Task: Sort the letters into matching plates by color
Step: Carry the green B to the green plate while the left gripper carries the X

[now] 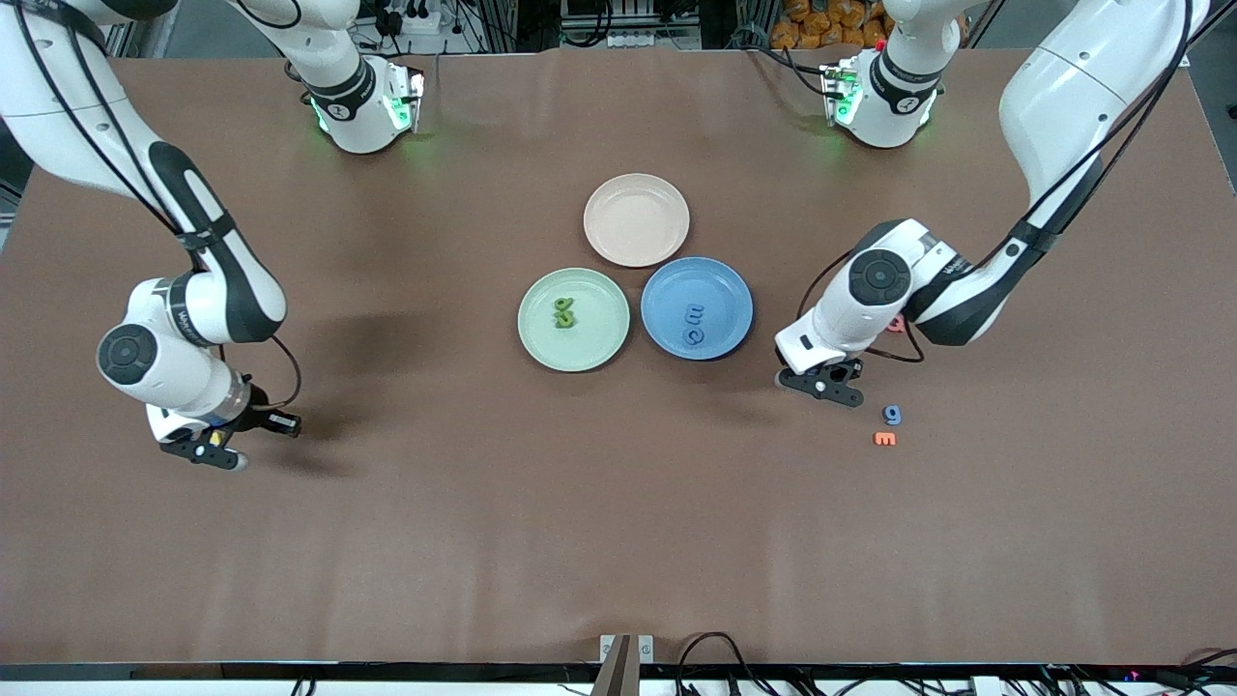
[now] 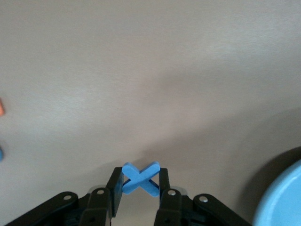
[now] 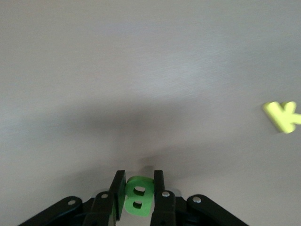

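My left gripper (image 1: pixel 827 383) is shut on a blue X (image 2: pixel 140 179), low over the bare table beside the blue plate (image 1: pixel 727 288), toward the left arm's end. Two blue letters (image 1: pixel 694 325) lie in that plate, whose rim shows in the left wrist view (image 2: pixel 284 197). My right gripper (image 1: pixel 209 450) is shut on a green B (image 3: pixel 137 197), low over the table near the right arm's end. The mint green plate (image 1: pixel 601 340) holds green letters (image 1: pixel 563 314). A blue letter (image 1: pixel 892 415) lies on the table near the left gripper.
A pinkish-beige plate (image 1: pixel 636 219) sits farther from the front camera than the two other plates. An orange letter (image 1: pixel 884 439) lies beside the loose blue one. A red letter (image 1: pixel 896 324) peeks from under the left arm. A yellow K (image 3: pixel 282 117) lies near the right gripper.
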`<state>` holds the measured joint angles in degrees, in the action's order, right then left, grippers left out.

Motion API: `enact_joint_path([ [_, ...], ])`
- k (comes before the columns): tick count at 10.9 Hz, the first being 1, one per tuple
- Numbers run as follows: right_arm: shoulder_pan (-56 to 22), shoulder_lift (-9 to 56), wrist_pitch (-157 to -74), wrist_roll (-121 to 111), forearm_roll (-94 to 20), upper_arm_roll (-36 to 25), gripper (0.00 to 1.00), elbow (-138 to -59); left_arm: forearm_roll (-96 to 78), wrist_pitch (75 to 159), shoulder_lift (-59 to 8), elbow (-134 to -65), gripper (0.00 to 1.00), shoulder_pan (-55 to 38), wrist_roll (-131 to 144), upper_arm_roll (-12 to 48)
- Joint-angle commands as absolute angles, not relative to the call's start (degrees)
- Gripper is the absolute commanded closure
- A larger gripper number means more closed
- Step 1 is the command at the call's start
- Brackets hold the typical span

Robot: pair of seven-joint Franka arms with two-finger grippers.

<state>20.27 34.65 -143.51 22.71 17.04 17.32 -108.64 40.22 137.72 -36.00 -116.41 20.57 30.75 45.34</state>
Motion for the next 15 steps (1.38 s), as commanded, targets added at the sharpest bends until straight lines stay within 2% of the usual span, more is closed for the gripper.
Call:
enact_joint_path([
  [1, 14.2, 29.6, -141.9, 31.1, 17.5, 18.2, 0.83, -111.8, 40.4, 131.9, -35.2, -113.7, 1.0, 14.1, 42.8, 45.5],
  [8, -10.4, 26.5, -137.7, 40.7, 17.5, 18.2, 0.82, -111.2, 36.2, 130.1, -36.0, -110.7, 1.0, 5.9, 55.4, 45.4],
  [15, -25.7, 28.3, -132.4, 43.9, 17.9, 17.8, 0.82, -107.9, 36.1, 130.1, -38.4, -108.2, 1.0, -2.1, 67.8, 43.4],
])
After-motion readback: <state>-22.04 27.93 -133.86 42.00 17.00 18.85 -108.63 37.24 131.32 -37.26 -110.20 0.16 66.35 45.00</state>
